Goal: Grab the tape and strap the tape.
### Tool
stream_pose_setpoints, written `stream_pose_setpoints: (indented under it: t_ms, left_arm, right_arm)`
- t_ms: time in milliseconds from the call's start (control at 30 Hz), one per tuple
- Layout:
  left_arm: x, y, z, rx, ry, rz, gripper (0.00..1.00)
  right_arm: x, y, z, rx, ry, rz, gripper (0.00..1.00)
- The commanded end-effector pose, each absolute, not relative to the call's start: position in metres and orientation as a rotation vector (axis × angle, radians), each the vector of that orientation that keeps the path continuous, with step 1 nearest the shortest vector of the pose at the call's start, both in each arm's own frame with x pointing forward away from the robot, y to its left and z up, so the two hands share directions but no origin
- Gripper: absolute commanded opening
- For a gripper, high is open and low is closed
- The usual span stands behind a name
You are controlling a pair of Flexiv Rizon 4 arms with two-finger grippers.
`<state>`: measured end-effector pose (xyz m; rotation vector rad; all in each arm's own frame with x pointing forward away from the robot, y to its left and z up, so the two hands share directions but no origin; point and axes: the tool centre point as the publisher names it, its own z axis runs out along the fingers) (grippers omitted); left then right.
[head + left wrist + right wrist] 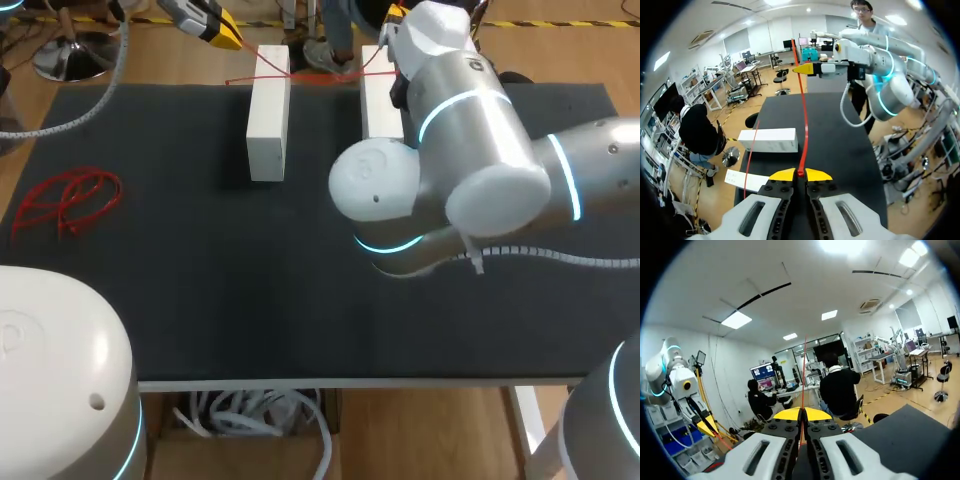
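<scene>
I hold the red tape at both ends. My left gripper is closed tight on 1 end and my right gripper is pinched on the other. The strip hangs slack above the table's far edge, over the 2 white blocks, and I judge that's for strapping them. From above, my right arm hides its own fingers. A thin slack strand hangs beside the blocks, possibly touching 1.

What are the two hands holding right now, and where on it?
The red tape: left hand and right hand each pinch it at separate spots, the stretch between them slack.
</scene>
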<state>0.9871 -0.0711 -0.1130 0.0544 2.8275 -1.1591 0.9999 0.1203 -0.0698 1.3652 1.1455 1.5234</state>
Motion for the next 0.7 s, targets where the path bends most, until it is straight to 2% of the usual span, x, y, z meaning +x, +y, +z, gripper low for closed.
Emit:
stream_pose_setpoints:
  t_ms: [33, 700]
  left_arm:
    - [0.987, -0.071, -0.113, 0.055, 2.830, -1.156, 0.00]
    - [0.987, -0.071, -0.113, 0.055, 2.830, -1.156, 0.00]
  right_arm:
    - [1.002, 0.132, -0.064, 1.470, 1.068, 1.340, 0.00]
    - [0.993, 0.165, -0.045, 1.209, 1.167, 1.155, 0.00]
